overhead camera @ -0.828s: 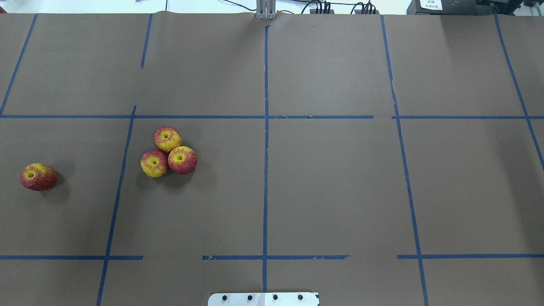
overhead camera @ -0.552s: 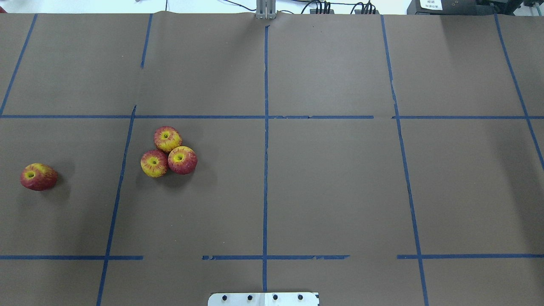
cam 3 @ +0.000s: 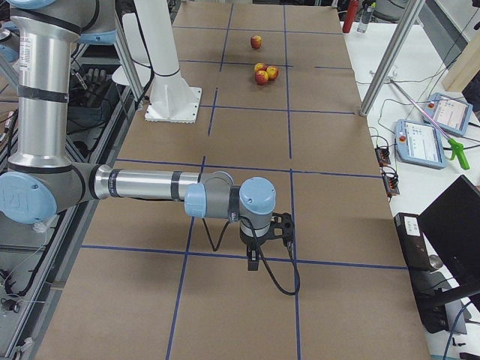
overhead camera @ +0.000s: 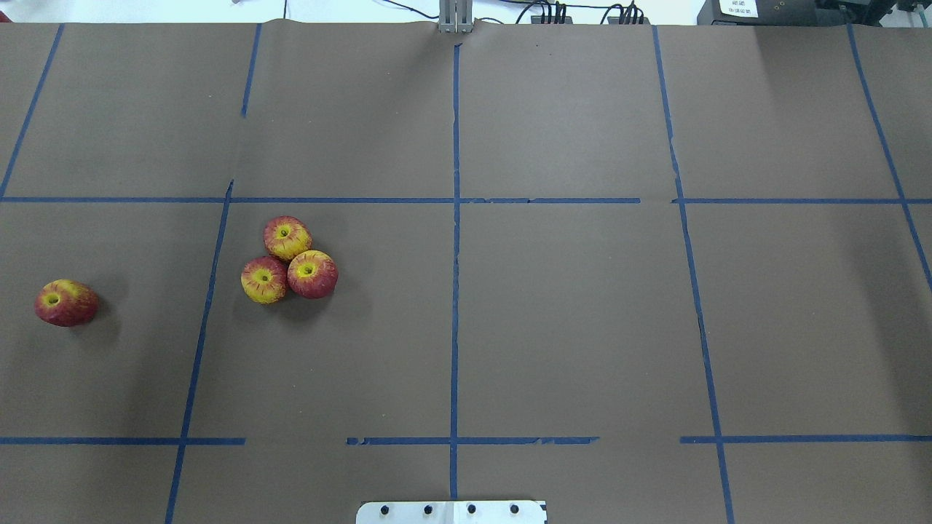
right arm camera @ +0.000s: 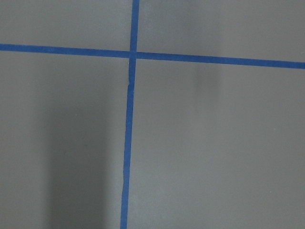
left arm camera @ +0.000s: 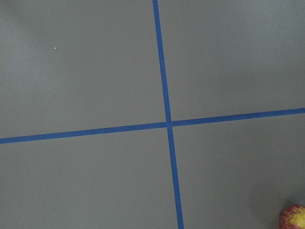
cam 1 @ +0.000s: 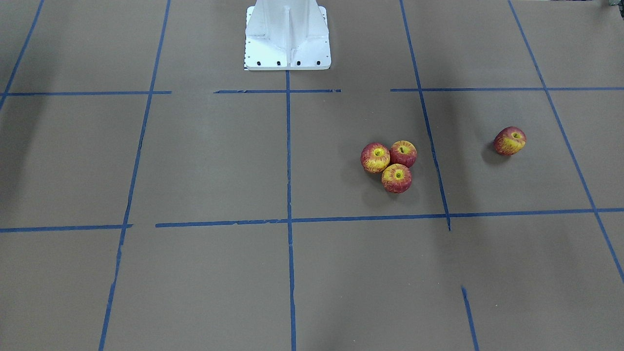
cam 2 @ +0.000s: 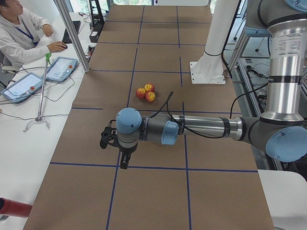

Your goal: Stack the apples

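Three apples, red with yellow streaks, touch each other in a flat cluster (overhead camera: pixel 288 259) on the brown table, left of centre; the cluster also shows in the front view (cam 1: pixel 392 163). A fourth apple (overhead camera: pixel 65 302) lies alone at the far left and shows in the front view (cam 1: pixel 509 140); its edge is in the left wrist view (left arm camera: pixel 294 218). My left gripper (cam 2: pixel 105 138) shows only in the left side view, held above the table short of the apples. My right gripper (cam 3: pixel 283 227) shows only in the right side view, far from them. I cannot tell whether either is open or shut.
Blue tape lines (overhead camera: pixel 455 218) split the brown table cover into squares. The white robot base (cam 1: pixel 287 34) stands at the table's near-robot edge. An operator (cam 2: pixel 19 33) sits at a side desk with tablets (cam 2: pixel 60 68).
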`<state>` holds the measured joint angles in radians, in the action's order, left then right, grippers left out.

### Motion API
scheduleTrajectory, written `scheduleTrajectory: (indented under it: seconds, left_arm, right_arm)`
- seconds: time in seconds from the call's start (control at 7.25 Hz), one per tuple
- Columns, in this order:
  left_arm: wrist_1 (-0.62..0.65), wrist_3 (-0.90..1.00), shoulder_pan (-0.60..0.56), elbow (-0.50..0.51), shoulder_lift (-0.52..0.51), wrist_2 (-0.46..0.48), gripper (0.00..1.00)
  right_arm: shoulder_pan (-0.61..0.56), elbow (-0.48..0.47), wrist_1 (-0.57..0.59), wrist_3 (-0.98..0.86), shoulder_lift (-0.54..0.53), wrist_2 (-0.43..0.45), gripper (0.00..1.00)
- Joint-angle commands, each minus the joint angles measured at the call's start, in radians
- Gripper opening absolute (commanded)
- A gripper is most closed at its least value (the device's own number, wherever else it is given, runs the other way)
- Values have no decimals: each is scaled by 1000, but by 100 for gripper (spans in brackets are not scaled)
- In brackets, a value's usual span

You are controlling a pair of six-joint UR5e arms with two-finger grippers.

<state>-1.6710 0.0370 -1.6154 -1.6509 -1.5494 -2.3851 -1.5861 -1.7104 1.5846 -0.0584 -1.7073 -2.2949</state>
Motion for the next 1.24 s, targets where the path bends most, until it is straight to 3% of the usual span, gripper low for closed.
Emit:
scheduleTrajectory:
  seconds: [0.0, 0.14, 0.28, 0.41, 0.69, 0.83, 1.1]
  left_arm:
    - [-9, 30, 110, -24, -11, 74, 100]
    - [3, 35, 106, -42, -8, 116, 100]
    - [-12, 37, 82, -62, 90, 118, 100]
    - [-76, 34, 68, -56, 118, 112, 100]
    - [-229, -272, 90, -73, 82, 78, 100]
    - [-239, -299, 167, -75, 80, -13, 100]
    - [-318, -650, 396, -89, 66, -45, 100]
  right_arm:
    - [0, 0, 0, 0, 0, 0, 100]
    - [0, 0, 0, 0, 0, 0, 100]
    - [0, 0, 0, 0, 0, 0, 100]
    - [0, 0, 0, -1, 0, 0, 100]
    - [0, 0, 0, 0, 0, 0, 100]
    - [0, 0, 0, 0, 0, 0, 100]
    - [0, 0, 0, 0, 0, -1, 100]
